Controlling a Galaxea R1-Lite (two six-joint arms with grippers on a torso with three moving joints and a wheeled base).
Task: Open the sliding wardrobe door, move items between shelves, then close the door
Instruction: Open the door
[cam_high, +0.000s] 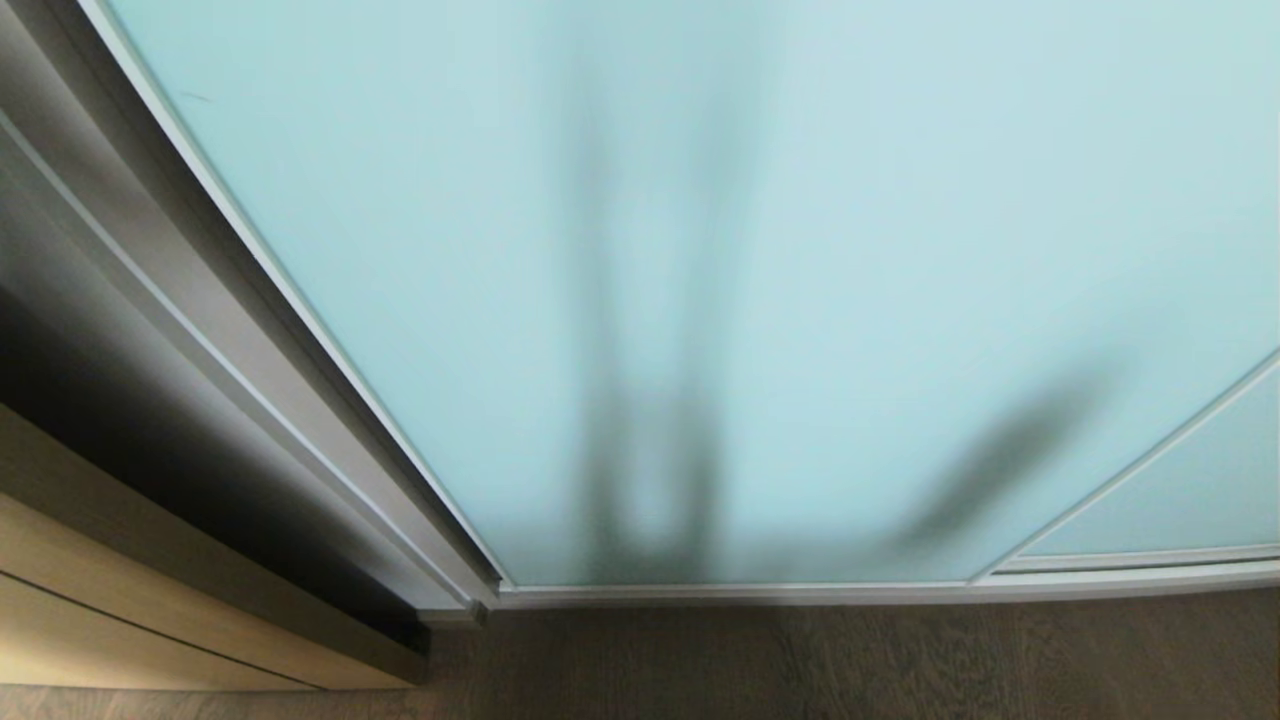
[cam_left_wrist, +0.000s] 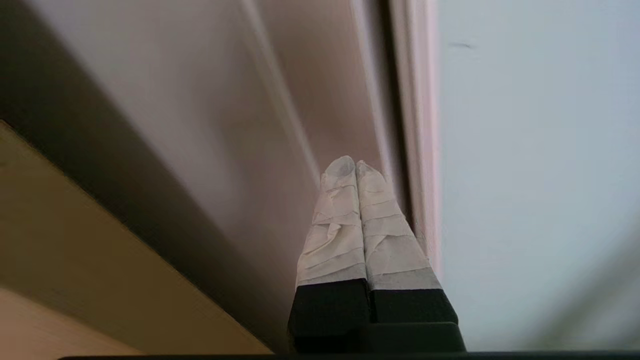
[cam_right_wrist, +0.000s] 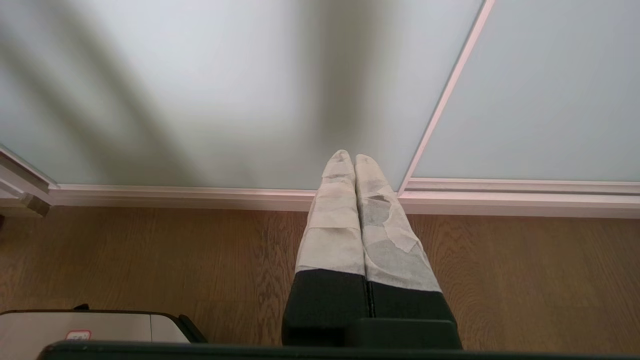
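The sliding wardrobe door (cam_high: 700, 250) filled most of the head view, its frosted blue-green glass fully closed, with a second panel (cam_high: 1180, 500) overlapping it at the far right. To the left ran the grey wardrobe frame (cam_high: 200, 300), then the light wood cabinet front (cam_high: 120, 600); the brown wood-grain floor (cam_high: 800, 660) lay near the robot. The basket, the gift bag and the shelves were hidden behind the glass (only shadows fell across it).

The left gripper (cam_left_wrist: 355, 167) pointed at the seam where the door's thin left frame edge (cam_left_wrist: 422, 125) met the wardrobe frame, its taped jaws pressed together and holding nothing. The right gripper (cam_right_wrist: 354, 160) hung parked over the floor near the bottom rail (cam_right_wrist: 200, 196), jaws likewise closed and empty.

The likely trouble was purchase: the door's edge was narrow and smooth, so closed tips could slide off the glass or jam in the dark groove beside it. Room to move seemed good rightward along the rail, but tight on the left, where frame and cabinet crowded the arm.
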